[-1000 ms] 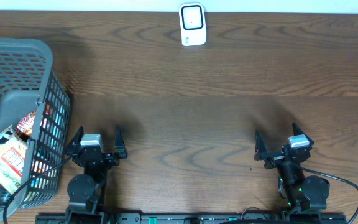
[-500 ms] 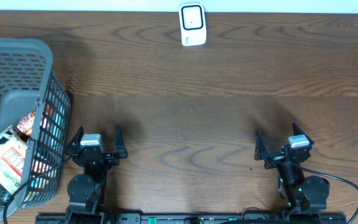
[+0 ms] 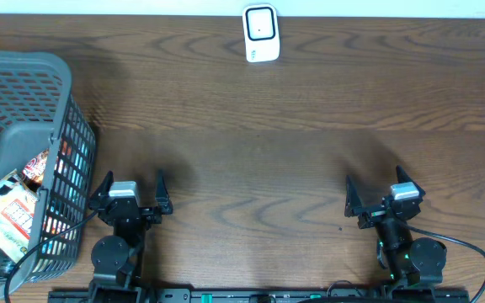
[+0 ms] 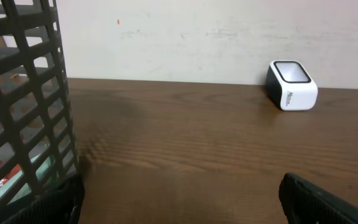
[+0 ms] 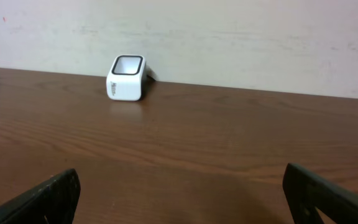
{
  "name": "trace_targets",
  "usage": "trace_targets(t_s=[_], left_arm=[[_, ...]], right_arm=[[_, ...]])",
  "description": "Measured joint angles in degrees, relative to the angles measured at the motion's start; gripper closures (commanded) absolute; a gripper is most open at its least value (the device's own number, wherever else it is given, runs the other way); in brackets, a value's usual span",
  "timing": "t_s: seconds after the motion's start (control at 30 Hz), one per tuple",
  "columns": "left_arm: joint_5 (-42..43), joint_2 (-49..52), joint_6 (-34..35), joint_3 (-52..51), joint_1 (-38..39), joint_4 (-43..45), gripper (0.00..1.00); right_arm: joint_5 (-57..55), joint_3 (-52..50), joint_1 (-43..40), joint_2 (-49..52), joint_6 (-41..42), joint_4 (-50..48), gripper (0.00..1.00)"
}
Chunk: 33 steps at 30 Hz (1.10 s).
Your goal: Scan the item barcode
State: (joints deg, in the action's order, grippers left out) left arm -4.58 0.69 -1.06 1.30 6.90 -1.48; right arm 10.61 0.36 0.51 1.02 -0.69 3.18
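Both arms at rest. My left end effector [image 3: 132,189] and right end effector [image 3: 375,190] stand with fingers wide apart and empty. The item, a printed packet [image 3: 2,217], lies in the one basket [image 3: 72,160], outboard of my left arm, which is the nearer. Its long axis and the packet count are unclear. One scanner [image 3: 260,34] stands at the far edge of the counter [image 3: 268,151].

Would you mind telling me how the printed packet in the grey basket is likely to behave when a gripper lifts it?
The printed packet looks flat and thin, so it probably flexes and weighs little. Its bright printed wrapper suggests smooth film, perhaps slippery. It lies tilted in the basket, so it may slide when nudged.
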Motion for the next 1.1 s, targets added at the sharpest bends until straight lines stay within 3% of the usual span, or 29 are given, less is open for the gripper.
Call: trace_targets(t_s=[0.87, 1.1], left_arm=[[0.04, 0.00, 1.64, 0.02, 0.00, 0.02, 0.00], [3.87, 0.00, 3.45, 0.72, 0.00, -1.36, 0.00]], right_arm=[[0.02, 0.00, -0.02, 0.00, 0.00, 0.00, 0.01], [0.02, 0.00, -0.02, 0.00, 0.00, 0.00, 0.01]])
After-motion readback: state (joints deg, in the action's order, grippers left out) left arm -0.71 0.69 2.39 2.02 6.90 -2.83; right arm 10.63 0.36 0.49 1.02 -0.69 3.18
